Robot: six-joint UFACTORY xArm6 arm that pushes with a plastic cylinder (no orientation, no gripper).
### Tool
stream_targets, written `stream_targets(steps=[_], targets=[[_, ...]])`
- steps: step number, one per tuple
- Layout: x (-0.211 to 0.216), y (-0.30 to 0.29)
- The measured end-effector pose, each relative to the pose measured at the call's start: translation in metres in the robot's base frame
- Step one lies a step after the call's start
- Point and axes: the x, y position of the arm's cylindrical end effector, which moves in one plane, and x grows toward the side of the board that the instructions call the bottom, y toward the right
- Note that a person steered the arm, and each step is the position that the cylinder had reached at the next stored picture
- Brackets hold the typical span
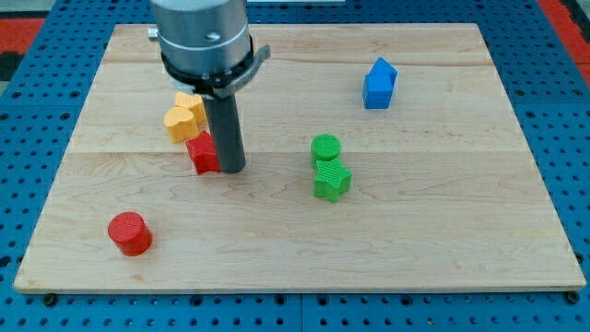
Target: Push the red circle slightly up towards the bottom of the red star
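While my tip [231, 170] touches the red star [202, 153], no jaws show; the red circle [129, 232] sits apart.

Wooden board [442, 231] on show: red circle [129, 232] sits lower left, red star [202, 152] upper left with a yellow block [183, 116] just above it. Centre, a green cylinder [325, 148] touches a green star [332, 179]. Blue block [379, 84] upper right.
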Motion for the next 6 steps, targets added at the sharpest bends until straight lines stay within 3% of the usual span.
stream_targets(steps=[1, 3, 5, 6], targets=[[-0.016, -0.016], [0.003, -0.038], [0.114, -0.032], [0.159, -0.076]])
